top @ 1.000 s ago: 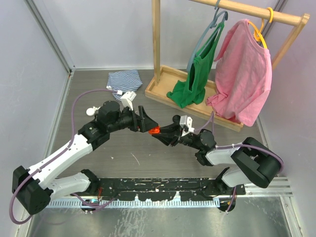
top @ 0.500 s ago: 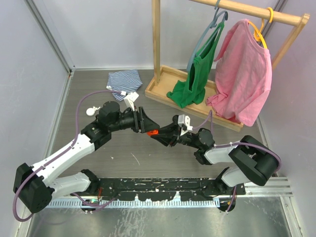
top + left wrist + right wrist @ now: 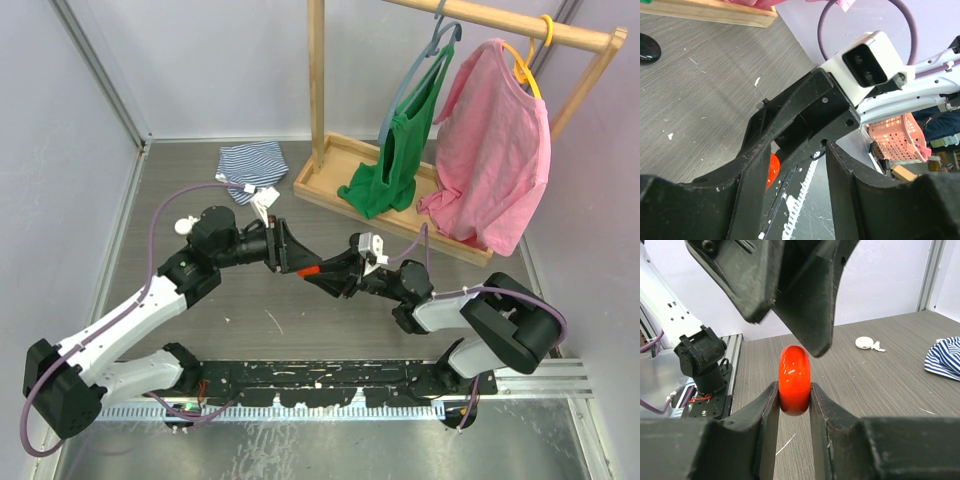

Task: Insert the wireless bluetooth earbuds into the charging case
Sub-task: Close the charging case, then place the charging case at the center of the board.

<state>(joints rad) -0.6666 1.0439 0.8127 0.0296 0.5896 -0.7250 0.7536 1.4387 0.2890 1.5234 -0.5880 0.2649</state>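
My right gripper (image 3: 793,388) is shut on an orange round charging case (image 3: 795,371), held on edge above the table with its lid closed. In the top view the case (image 3: 309,269) hangs mid-table between both arms. My left gripper (image 3: 291,258) faces it from the left, jaws apart, and one fingertip (image 3: 816,342) overlaps the case's top edge. The left wrist view shows a sliver of the case (image 3: 771,169) just inside the left finger (image 3: 752,180). The earbuds are out of view.
A white puck (image 3: 866,343) with a small white piece beside it lies on the table at the left (image 3: 182,225). A striped cloth (image 3: 252,162) lies at the back. A wooden rack (image 3: 330,180) holds a green top (image 3: 395,165) and a pink shirt (image 3: 495,150).
My left gripper's jaws have narrowed and it has risen a little. The right gripper has held the orange case almost still, and the two now overlap.
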